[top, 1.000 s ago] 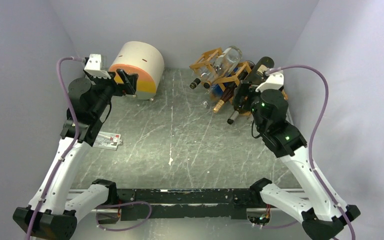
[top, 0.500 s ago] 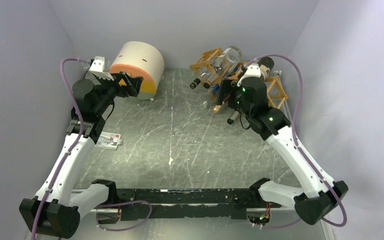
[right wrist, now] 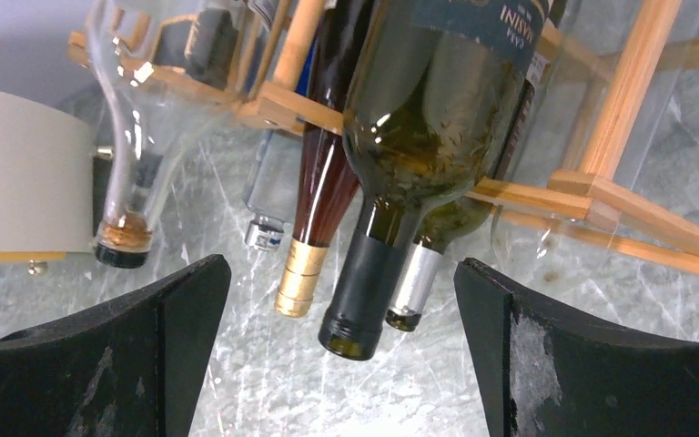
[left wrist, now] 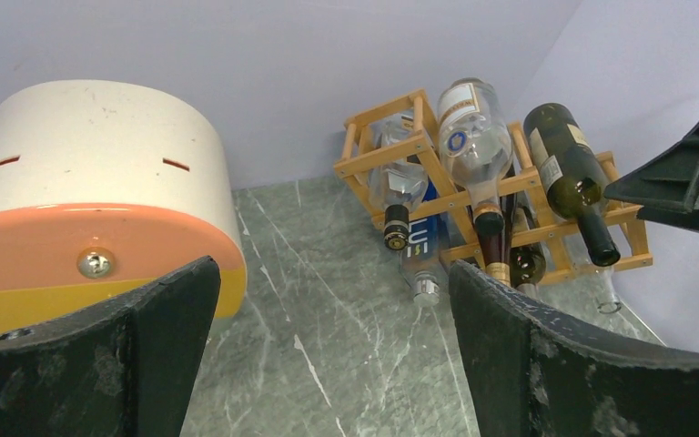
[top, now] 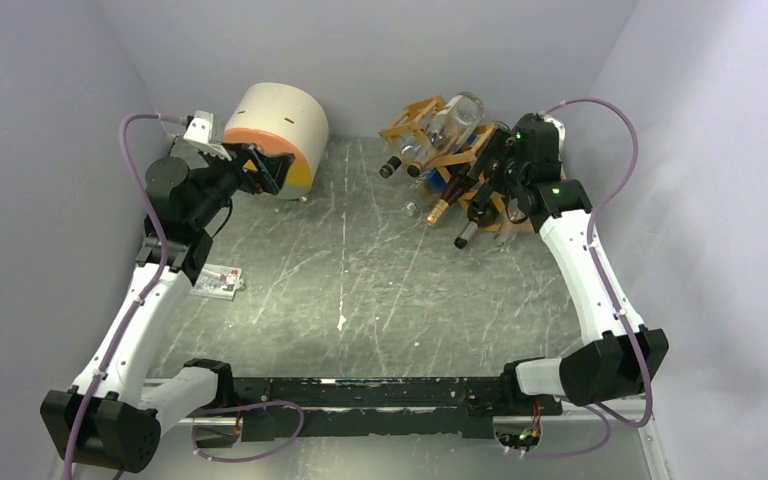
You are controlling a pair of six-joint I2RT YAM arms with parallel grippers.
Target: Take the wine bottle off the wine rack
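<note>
Right wrist view: the right claw [right wrist: 339, 266] is spread as wide as it goes and holds nothing, its jaws to either side of a cluster of bottle necks. Straight ahead between the jaws, touching neither, the dark green wine bottle [right wrist: 419, 109] slopes neck-down with a black capsule. A reddish-brown bottle [right wrist: 328, 173] with a gold capsule lies tight against its left. A silver-capped neck [right wrist: 416, 282] sits just behind on the right, and a small clear bottle [right wrist: 268, 196] lies further back. A large clear bottle [right wrist: 141, 100] hangs ahead of the left jaw. A wooden slat of the wine rack [right wrist: 619, 109] crosses under the green bottle's shoulder.

The left claw [left wrist: 332, 271] is likewise fully spread and empty. The cream and orange cylinder [left wrist: 100, 200] is close ahead on its left side, and the rack is well ahead on its right. Behind this claw, beside the arm, a small card [top: 218, 282] lies on the table [top: 360, 290].

The rack stands in the far right corner. Its cells hold the green bottle on the right, clear bottles at top and left, and a blue-labelled one [left wrist: 423, 237] low down, all with necks pointing outward.
</note>
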